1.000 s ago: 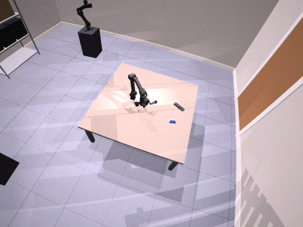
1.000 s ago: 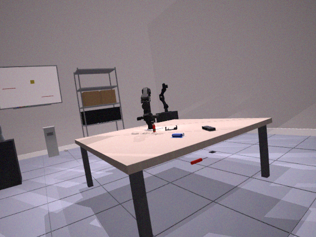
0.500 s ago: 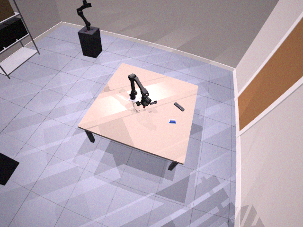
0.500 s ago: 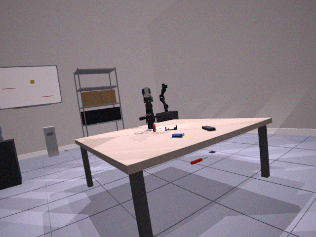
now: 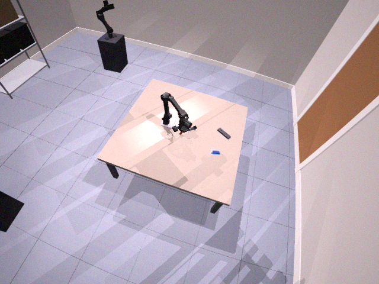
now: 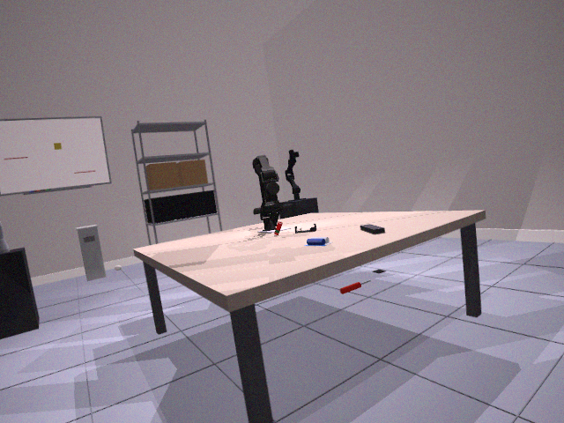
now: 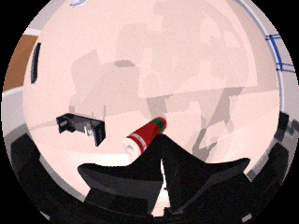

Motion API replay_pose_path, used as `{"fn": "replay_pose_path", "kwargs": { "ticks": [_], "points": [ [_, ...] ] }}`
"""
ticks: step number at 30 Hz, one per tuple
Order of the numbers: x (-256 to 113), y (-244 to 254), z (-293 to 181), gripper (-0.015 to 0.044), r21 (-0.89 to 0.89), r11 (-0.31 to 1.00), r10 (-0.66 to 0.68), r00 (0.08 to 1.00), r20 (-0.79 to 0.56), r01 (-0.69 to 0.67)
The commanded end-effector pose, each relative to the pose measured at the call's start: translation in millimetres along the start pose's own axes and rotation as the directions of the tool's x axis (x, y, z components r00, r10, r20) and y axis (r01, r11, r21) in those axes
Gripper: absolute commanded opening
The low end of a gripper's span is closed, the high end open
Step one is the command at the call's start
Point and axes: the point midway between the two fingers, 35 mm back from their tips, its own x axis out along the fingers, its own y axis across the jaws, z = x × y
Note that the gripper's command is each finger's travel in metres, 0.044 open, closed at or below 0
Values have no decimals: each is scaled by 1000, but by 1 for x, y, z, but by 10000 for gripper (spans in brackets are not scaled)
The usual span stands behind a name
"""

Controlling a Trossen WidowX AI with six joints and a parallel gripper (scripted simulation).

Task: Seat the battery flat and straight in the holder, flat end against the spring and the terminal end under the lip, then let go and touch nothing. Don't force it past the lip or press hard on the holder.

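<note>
The battery [image 5: 180,132] [image 6: 278,227] [image 7: 149,133] is red with a green band near one end and a white opposite end. It leans at a tilt over the table, outside the holder. My gripper [image 5: 181,130] [image 7: 160,137] is shut, with its fingertips together and nothing between them. The tips are right beside the battery; whether they touch it I cannot tell. The black holder [image 6: 314,227] [image 7: 84,122] stands on the table, to the left of the battery in the wrist view, with its trough empty and a small silvery part inside. In the top view it is hard to tell from the gripper.
A blue cylinder with a white end [image 5: 215,152] [image 6: 315,241] lies toward the table's edge. A dark flat block [image 5: 223,133] [image 6: 372,228] [image 7: 35,63] lies farther along the table [image 5: 128,147]. A red-handled tool [image 6: 351,287] is below the tabletop.
</note>
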Motion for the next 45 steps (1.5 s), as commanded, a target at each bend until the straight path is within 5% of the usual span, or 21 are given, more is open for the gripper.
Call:
{"fn": "replay_pose_path", "kwargs": {
  "ticks": [1,11,23,36,41,45],
  "points": [
    [1,8,1,0,2,1000,-2,1000,-2,2],
    [-4,15,-1,0,0,1000,1,1000,0,-1],
    [-78,20,-1,0,2,1000,0,1000,-2,0],
    [-76,20,-1,0,-2,1000,-2,1000,-4,2],
    [-63,25,1,131,312,950,-1,1000,-3,2],
    [-47,30,1,236,634,774,0,1000,-3,2]
  ]
}}
